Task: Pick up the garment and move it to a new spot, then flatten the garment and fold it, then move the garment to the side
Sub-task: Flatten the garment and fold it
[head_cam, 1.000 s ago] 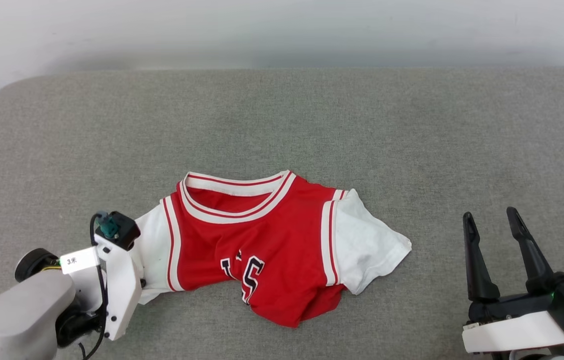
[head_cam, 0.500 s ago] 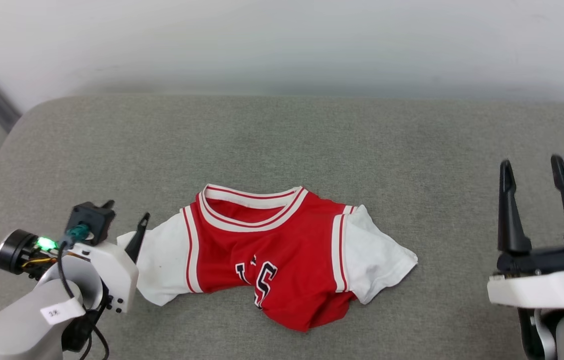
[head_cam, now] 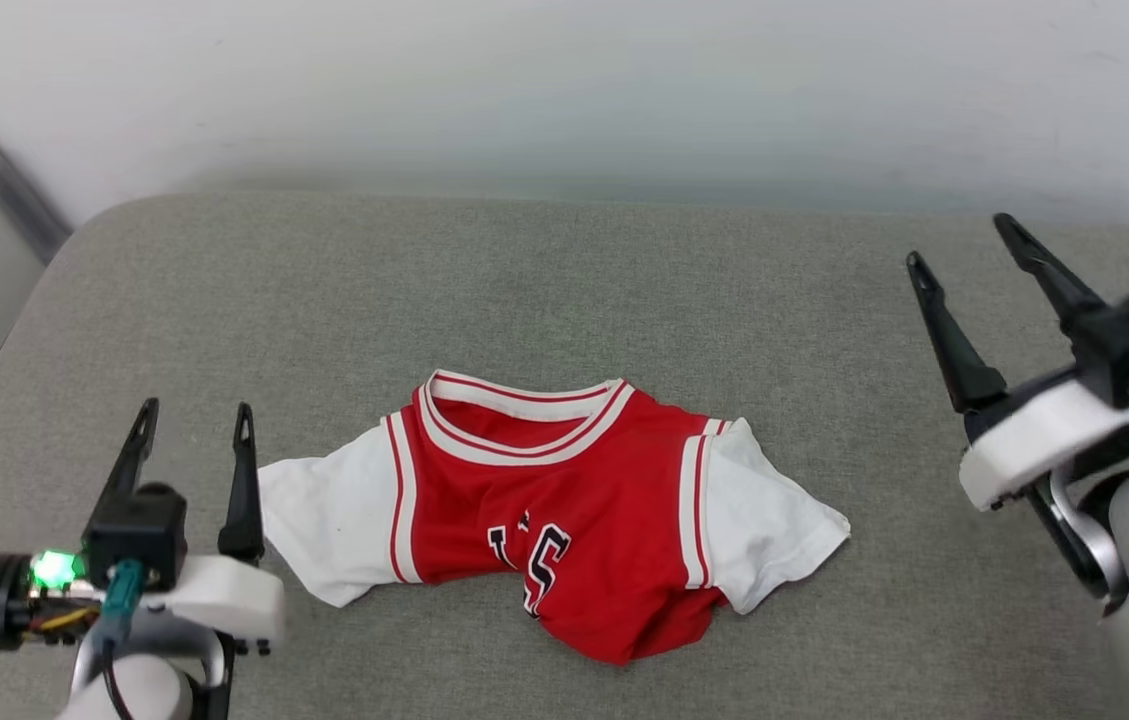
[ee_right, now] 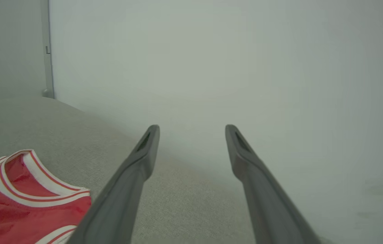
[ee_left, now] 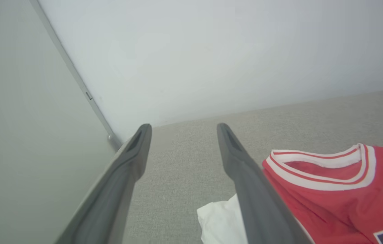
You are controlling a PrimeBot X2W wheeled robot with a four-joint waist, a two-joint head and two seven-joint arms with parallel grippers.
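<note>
1. Two grippers are in play, and neither holds anything. The left gripper [head_cam: 196, 412] has its jaws apart, just beside the white sleeve [head_cam: 329, 530] on the robot's left. The right gripper [head_cam: 959, 242] also has its jaws apart. It is raised well clear of the garment [head_cam: 564, 500], off to the right and nearer the wall [head_cam: 564, 90].
2. The garment lies front-up near the middle of the grey padded surface [head_cam: 524, 280], with its collar toward the wall. It is not flat. The lower body is rucked and turned under, so the black lettering is partly swallowed and the hem is out of sight.
3. Judging by that, flattening has yet to be done and no fold has been started.
4. Wrong layer: with the bottom tucked under, a pinch there could catch only the top layer, or both. A pull would then tighten the crease rather than open it.
5. Dragging: pulling on one sleeve alone would likely slide the whole light shirt across the fabric surface and bunch it further.
6. Snagging: the left fingers stand so close to the sleeve edge that a careless sideways move could hook and flip it.
7. Missed grip: thin cloth lying on soft padding may slip out, or the tips may dig into the padding.
</note>
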